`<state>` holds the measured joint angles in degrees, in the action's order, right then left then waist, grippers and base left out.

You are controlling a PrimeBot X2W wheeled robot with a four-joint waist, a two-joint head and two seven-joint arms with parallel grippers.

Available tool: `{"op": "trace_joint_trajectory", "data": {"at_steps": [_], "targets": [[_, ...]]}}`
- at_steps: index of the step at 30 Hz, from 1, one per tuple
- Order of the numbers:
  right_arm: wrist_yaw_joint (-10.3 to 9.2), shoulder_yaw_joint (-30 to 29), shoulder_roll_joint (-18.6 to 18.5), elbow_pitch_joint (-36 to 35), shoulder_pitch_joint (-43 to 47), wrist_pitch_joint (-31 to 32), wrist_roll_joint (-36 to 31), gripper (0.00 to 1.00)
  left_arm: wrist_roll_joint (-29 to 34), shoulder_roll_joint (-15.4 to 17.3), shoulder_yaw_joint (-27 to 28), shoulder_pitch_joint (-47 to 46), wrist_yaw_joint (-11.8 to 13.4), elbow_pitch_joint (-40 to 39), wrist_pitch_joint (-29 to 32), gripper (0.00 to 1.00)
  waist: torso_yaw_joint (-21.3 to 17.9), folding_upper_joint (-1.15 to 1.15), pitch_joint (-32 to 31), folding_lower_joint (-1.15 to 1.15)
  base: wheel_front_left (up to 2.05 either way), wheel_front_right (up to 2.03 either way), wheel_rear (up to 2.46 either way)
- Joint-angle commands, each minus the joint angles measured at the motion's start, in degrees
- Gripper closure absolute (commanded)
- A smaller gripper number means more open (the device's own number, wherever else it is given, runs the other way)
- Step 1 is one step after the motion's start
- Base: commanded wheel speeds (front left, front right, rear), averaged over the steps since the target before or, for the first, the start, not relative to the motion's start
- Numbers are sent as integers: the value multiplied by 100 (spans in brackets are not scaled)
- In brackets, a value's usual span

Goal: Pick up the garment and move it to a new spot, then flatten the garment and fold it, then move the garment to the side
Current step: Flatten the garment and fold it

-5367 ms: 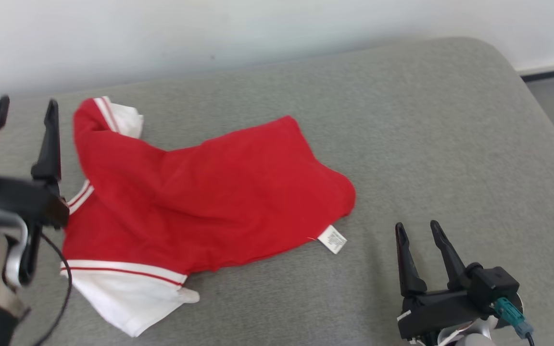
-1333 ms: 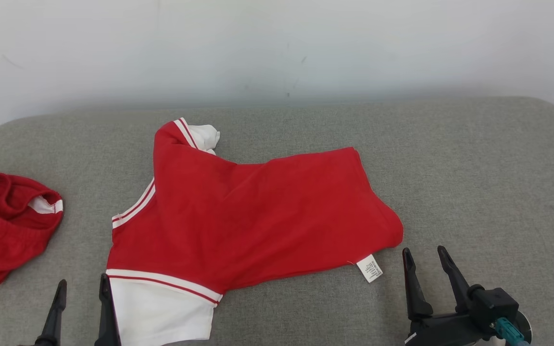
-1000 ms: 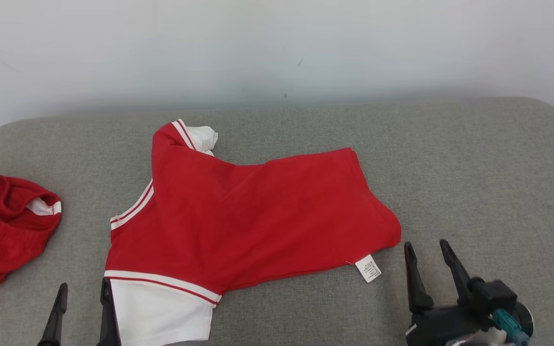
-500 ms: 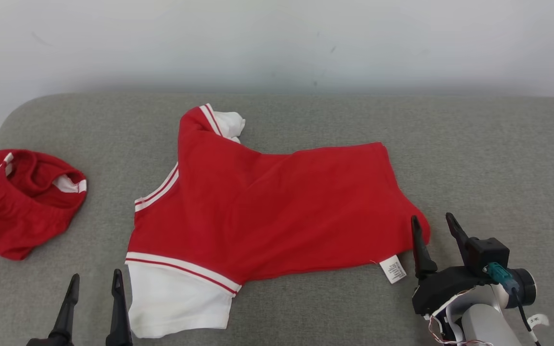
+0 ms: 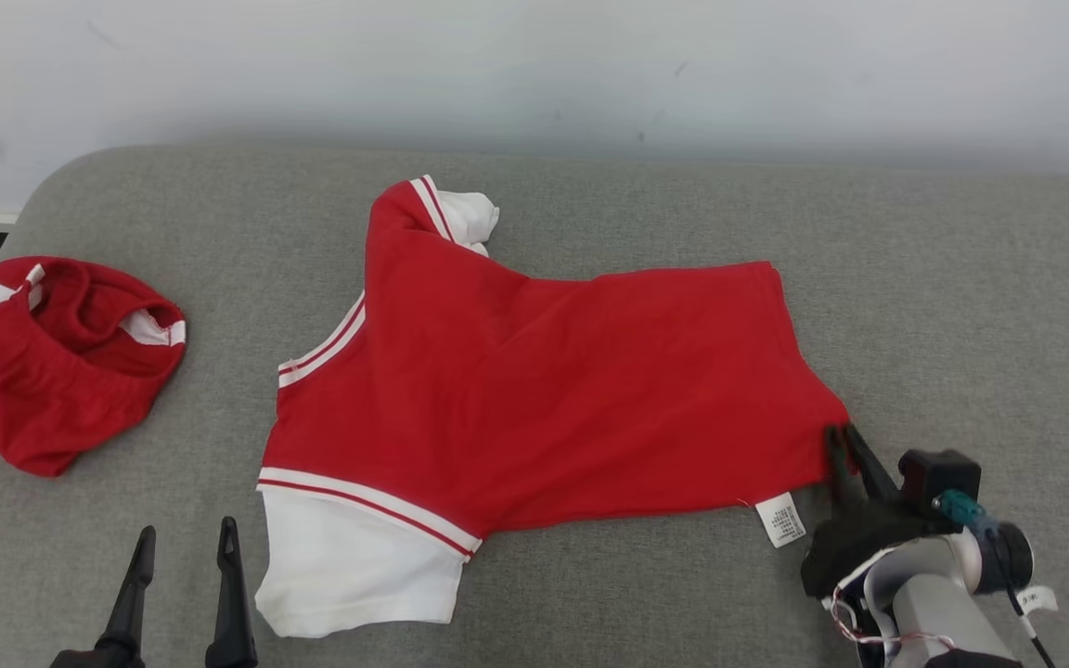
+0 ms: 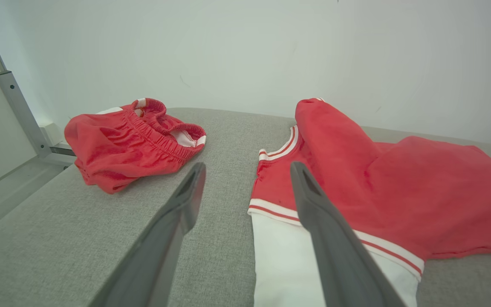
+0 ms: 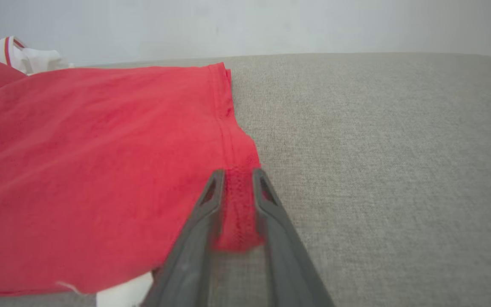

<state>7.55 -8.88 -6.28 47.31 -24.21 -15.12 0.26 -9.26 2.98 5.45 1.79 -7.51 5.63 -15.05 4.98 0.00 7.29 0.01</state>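
Head view: the red shirt (image 5: 534, 390) lies spread on the cushion (image 5: 961, 306); its label (image 5: 780, 520) at the near right hem is too small to read. The right gripper (image 5: 845, 443), forearm low, pinches that corner.
Left wrist view: the left gripper (image 6: 247, 170) gapes empty.
Right wrist view: hem bunched between narrowed fingers (image 7: 203, 213).

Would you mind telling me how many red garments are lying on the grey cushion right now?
2. The red shirt with white sleeves lies spread across the middle of the grey cushion. The crumpled red shorts sit near its left end. Folds might hide something smaller.
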Motion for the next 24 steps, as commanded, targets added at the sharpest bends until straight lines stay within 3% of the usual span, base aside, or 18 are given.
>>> {"op": "trace_joint_trajectory", "data": {"at_steps": [1,12,19,20,21,24], "targets": [[-13,48,26,-225,-40,-3,79,100,-2,-11,35,-49,5,-3,-19,0,-55,0,-16,-1,0,0,0],[-13,471,144,-1912,893,-3,253,100,-160,-10,130,116,39,7,-19,0,-595,0,-12,-1,0,0,0],[-13,428,51,-2211,1026,-3,298,100,-147,-12,90,-8,34,-13,-19,0,-705,0,82,-1,0,0,0],[-13,390,40,-2283,1015,-4,260,63,-89,-11,89,-32,30,-32,-19,0,-686,0,89,-1,0,0,0],[-13,360,42,-2335,1019,-4,259,0,-68,-12,93,-31,29,-36,-19,0,-675,0,86,-1,0,0,0],[-13,325,75,-2433,1122,-3,261,0,7,-12,119,-5,22,-67,-19,0,-649,0,56,-1,0,0,0]]}}
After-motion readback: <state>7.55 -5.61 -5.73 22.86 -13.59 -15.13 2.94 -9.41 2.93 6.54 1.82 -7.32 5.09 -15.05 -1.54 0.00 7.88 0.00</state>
